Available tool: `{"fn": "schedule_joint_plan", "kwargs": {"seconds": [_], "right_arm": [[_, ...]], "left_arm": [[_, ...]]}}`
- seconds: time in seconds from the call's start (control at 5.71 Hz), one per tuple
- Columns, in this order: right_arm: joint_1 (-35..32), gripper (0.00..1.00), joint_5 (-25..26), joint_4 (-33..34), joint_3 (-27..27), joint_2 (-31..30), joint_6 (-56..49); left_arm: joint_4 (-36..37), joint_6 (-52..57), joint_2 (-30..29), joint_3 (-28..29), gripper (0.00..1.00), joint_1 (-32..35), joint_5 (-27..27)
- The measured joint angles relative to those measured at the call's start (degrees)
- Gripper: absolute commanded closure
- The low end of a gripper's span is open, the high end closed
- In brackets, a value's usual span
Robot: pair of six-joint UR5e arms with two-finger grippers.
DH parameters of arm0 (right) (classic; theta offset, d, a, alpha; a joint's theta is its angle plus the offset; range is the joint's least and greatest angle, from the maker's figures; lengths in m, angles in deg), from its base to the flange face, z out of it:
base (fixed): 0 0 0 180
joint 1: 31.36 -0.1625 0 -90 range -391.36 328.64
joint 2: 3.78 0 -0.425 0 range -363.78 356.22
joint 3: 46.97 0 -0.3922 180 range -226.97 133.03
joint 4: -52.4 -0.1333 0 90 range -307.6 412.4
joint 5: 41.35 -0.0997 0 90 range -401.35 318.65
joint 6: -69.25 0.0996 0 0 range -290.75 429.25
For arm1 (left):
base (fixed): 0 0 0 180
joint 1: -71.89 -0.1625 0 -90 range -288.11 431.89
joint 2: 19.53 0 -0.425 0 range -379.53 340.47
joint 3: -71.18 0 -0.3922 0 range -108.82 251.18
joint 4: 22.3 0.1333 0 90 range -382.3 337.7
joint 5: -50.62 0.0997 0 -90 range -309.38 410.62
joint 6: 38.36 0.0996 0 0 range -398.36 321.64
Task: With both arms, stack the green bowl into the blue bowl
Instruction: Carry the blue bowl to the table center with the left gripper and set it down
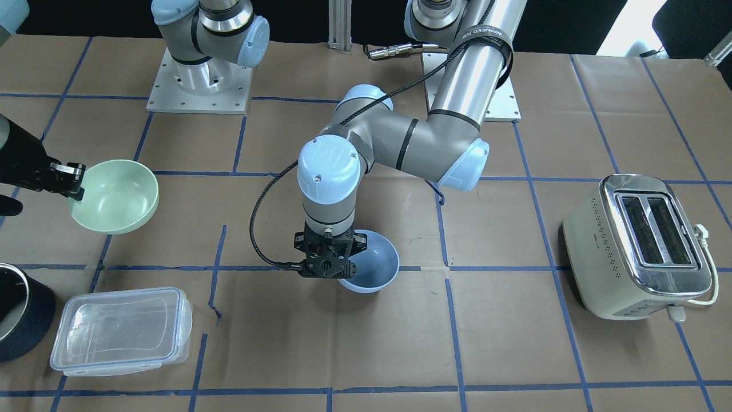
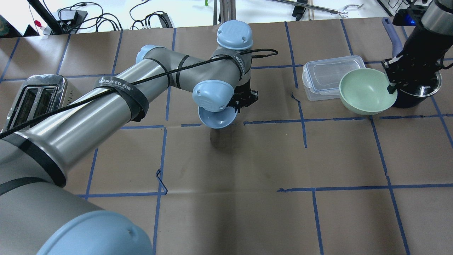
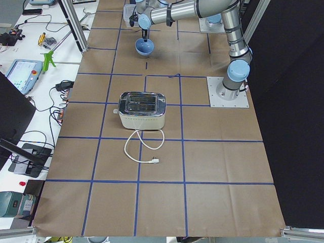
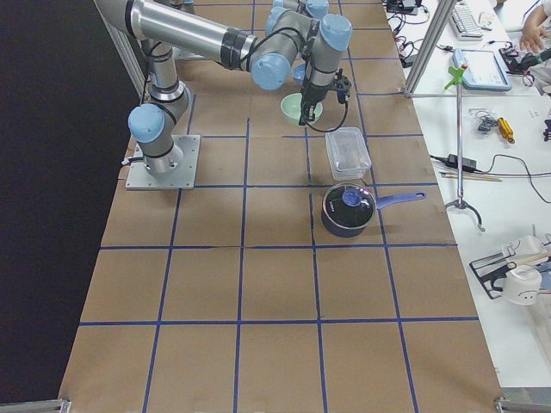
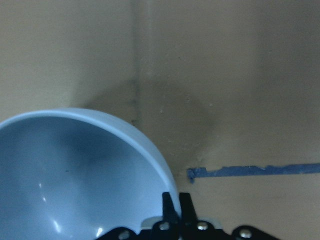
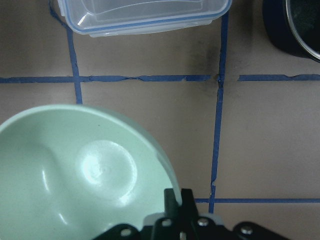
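The pale blue bowl (image 1: 372, 263) is held by its rim in my left gripper (image 1: 329, 257), near the table's middle; it looks lifted, with a shadow below it in the overhead view (image 2: 216, 118). The left wrist view shows the fingers pinching the blue bowl's rim (image 5: 150, 150). The mint-green bowl (image 1: 117, 194) is held by its rim in my right gripper (image 1: 71, 183), raised above the table at the right side of the overhead view (image 2: 366, 91). The right wrist view shows the green bowl (image 6: 85, 170) above blue tape lines. The two bowls are well apart.
A clear lidded container (image 1: 120, 329) and a dark pot (image 1: 17, 312) stand near the green bowl. A cream toaster (image 1: 640, 246) stands on the robot's left side. Brown paper with blue tape lines (image 1: 446, 269) covers the table.
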Motion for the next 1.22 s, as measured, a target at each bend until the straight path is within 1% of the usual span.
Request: {"fn": "schedule_joint_plan", "kwargs": {"seconds": [0.17, 0.35, 0.53, 0.88, 1.05, 1.22], "right_arm": [[-0.6, 0.93, 0.1, -0.7, -0.5, -0.2, 0.5], [-0.8, 0.93, 0.1, -1.0, -0.6, -0.2, 0.7], [-0.8, 0.92, 0.1, -1.0, -0.6, -0.2, 0.7], [-0.8, 0.92, 0.0, -1.0, -0.4, -0.2, 0.7], [-0.8, 0.92, 0.0, -0.9, -0.4, -0.1, 0.7], [-0.8, 0.92, 0.0, -0.7, -0.3, -0.1, 0.7]], "left_arm": [[-0.1, -0.1, -0.5, -0.1, 0.87, 0.8, -0.1], [0.1, -0.1, -0.9, -0.1, 0.46, 1.7, 0.1], [0.3, -0.1, -1.2, -0.1, 0.02, 2.4, 0.5], [0.3, 0.0, -0.3, -0.2, 0.01, 2.4, 0.1], [-1.0, 0.4, 2.0, -0.2, 0.01, 1.4, 0.0], [-5.5, 2.9, 6.4, -0.2, 0.02, -1.2, -0.4]]}}
